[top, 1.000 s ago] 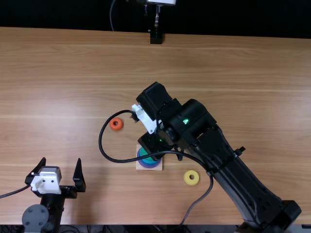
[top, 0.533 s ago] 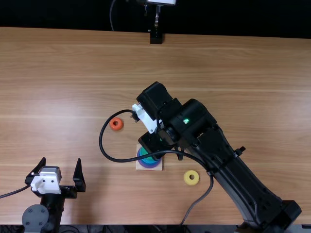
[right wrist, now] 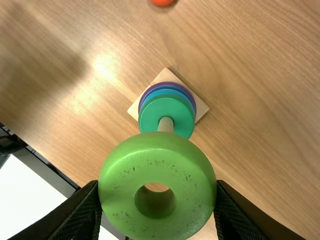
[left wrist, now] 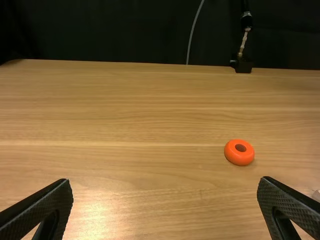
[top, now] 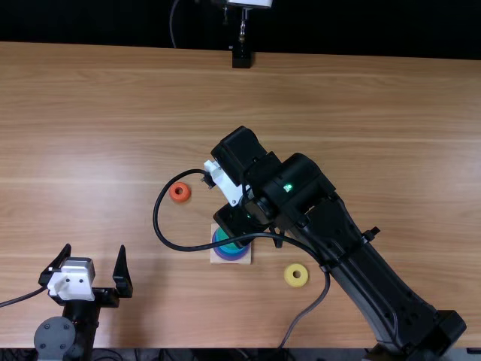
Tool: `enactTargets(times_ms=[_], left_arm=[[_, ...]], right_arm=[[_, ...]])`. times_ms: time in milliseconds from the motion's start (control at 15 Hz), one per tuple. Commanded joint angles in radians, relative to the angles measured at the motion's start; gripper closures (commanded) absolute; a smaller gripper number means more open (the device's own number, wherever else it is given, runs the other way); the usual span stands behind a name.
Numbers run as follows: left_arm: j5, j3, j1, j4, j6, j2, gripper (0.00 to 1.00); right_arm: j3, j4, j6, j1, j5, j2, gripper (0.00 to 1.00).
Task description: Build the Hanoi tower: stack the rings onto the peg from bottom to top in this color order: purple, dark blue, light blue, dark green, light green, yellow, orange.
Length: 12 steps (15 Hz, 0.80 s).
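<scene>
Near the middle of the top view, my right hand [top: 237, 219] grips the light green ring [right wrist: 155, 165] near the peg [right wrist: 165, 124], above the stacked rings [right wrist: 150, 117] on their square base [top: 214, 259]. My left hand [top: 95, 254] is open at lower left; on the wooden counter [top: 113, 113], the orange ring [top: 179, 198] lies left of centre, the yellow ring [top: 296, 283] lower right of centre.

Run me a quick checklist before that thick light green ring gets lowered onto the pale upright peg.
1. Thick light green ring held by the right gripper: ok.
2. Flat dark green ring topmost on the square wooden base: ok.
3. Held ring's hole centred over the pale peg: cannot tell.
4. Small yellow ring and orange ring off the stack: ok.
5. Left gripper away from the stack: ok.
</scene>
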Motion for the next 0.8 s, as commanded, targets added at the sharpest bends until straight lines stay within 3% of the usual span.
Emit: enactTargets(times_ms=[0,733], left_arm=[[-0.005,-0.063,-0.001,-0.023,0.007,-0.012,0.0],[-0.005,-0.063,-0.001,-0.023,0.007,-0.012,0.0]], right_arm=[[0.019,0.0,0.004,-0.001,-0.001,-0.032,1.0],[0.012,0.0,0.004,-0.002,-0.005,-0.03,1.0]])
